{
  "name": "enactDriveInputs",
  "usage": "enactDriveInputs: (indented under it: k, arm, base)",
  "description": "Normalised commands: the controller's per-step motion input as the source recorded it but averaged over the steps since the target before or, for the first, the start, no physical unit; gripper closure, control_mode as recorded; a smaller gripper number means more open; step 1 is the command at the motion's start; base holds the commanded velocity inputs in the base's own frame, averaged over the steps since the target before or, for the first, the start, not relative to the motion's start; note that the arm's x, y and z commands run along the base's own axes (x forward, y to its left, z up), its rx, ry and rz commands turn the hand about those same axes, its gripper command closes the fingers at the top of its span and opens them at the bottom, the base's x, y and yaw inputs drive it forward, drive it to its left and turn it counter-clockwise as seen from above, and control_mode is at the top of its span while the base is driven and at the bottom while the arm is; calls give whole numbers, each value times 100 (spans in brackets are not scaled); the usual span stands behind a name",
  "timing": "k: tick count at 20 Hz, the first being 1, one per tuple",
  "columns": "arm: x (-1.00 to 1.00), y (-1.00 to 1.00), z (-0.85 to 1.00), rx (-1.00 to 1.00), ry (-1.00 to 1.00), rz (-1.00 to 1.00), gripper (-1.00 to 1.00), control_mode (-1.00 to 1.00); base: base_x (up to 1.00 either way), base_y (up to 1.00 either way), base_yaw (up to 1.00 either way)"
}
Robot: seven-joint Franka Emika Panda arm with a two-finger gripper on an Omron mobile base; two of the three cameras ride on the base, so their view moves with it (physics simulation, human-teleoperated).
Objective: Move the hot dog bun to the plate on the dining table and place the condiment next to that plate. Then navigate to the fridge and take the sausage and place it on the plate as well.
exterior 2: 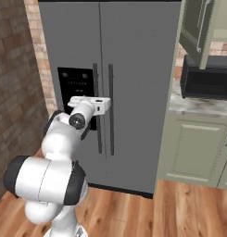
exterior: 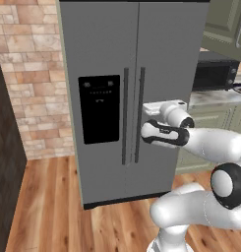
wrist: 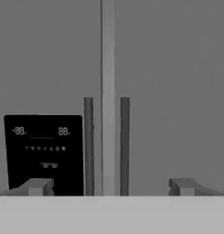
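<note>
Gripper wide, facing fridge handles

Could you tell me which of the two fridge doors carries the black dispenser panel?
The left door of the fridge; the right door is plain grey.

The fridge is a tall grey two-door unit standing upright, both doors shut. A black dispenser panel sits in its left door at about 9 o'clock from the two dark vertical handles, which flank the centre seam.
</note>
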Motion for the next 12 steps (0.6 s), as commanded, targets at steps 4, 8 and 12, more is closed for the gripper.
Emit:
enactDriveInputs:
  k: [4,8,12]
  arm:
    - [60,0,-17,5,-3,-11,-100,-100]
    - [50,-1,-1,10,0,-9,-100,-100]
    - [37,0,1,8,0,0,-100,-100]
  base:
    - [0,0,0]
    - [0,0,0]
    - [0,0,0]
